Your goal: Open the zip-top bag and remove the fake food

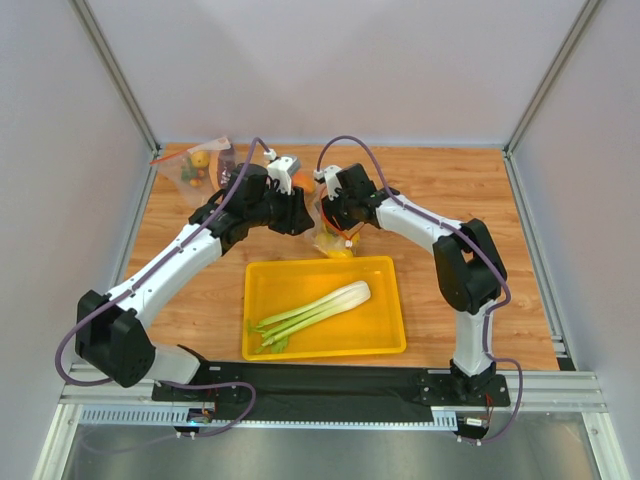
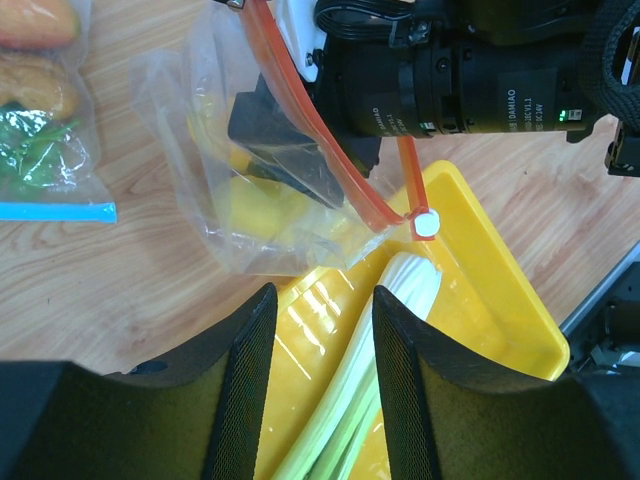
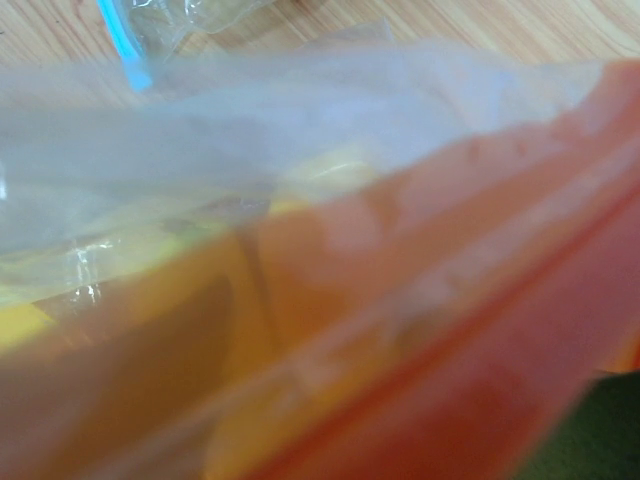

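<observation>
The left fingers [image 2: 250, 380] stand wide apart, holding nothing and touching nothing; between them show the yellow tray [image 2: 520, 300] and the celery-like stalk [image 2: 410, 285] lying in it. The right fingers [image 2: 268, 130] are still part open around the zip-top bag [image 2: 215, 150] at its mouth. One dark finger shows through the plastic just under the red-orange zip strip [image 2: 320, 140], whose white slider [image 2: 427, 224] hangs over the tray's far rim. The bag's bottom sags onto the surface [image 1: 450, 190], with a yellow fruit [image 2: 255, 205] inside. The right arm's black motor housing [image 2: 490, 100] reads "DAMIAO". In the right wrist view the strip fills the frame, blurred.
</observation>
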{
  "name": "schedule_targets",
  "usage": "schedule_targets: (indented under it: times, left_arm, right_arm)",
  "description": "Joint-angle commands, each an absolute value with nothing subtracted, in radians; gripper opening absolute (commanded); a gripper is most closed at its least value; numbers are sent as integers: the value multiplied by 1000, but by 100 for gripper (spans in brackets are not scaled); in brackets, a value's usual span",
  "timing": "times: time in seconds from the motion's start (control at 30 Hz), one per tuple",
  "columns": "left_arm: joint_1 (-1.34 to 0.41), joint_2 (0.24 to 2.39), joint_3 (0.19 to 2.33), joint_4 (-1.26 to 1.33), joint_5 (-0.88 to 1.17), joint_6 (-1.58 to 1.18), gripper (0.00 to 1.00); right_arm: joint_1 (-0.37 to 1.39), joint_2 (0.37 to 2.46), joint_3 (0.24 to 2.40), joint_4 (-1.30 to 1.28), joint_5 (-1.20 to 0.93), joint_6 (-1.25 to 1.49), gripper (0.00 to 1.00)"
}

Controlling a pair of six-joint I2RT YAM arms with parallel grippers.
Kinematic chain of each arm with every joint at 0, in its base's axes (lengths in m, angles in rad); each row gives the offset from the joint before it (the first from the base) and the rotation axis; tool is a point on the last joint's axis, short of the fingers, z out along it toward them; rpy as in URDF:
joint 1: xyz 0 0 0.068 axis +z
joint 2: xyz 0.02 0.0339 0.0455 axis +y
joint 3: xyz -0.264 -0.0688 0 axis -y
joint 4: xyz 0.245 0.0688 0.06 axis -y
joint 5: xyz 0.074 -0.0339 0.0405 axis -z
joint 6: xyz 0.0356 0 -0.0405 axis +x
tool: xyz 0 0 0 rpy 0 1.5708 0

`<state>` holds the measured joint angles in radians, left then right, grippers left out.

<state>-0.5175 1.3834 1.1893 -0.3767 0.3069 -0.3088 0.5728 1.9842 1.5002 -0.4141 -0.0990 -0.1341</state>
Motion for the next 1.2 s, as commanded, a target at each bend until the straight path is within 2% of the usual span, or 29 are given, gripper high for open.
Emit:
schedule_targets:
  times: [0.0,0.5,0.53,0.57,0.63,0.67,0.77,1.17]
  left_arm:
    - [-520,1378,1192,-341,333,-321,51]
    - [-522,1373,1193,-347,325,-314,52]
    - [-522,1373,1193,-347,324,-313,52]
    - [-520,1373,1192,-348,325,-314,52]
    - [-520,1371,1193,-348,324,-310,51]
    - [-520,1371,1193,-350,324,-308,51]
    - [-520,1362,1200,-354,319,-299,51]
    - [-514,1304,1180,-308,348,-272,56]
  right_arm:
    - [574,2002,1499,-390,-54,-127,66]
    - [575,2118,1502,-394,-61,-114,70]
    - [574,2128,1506,-403,-63,-115,68]
    - [574,2129,1506,-405,-60,-115,52]
    - [574,2122,1500,-407,-49,-115,33]
    - [574,2114,1494,-407,-49,-114,19]
    - [566,2059,1471,-384,-54,-98,3]
    - [500,1833,1486,-282,-149,18,1]
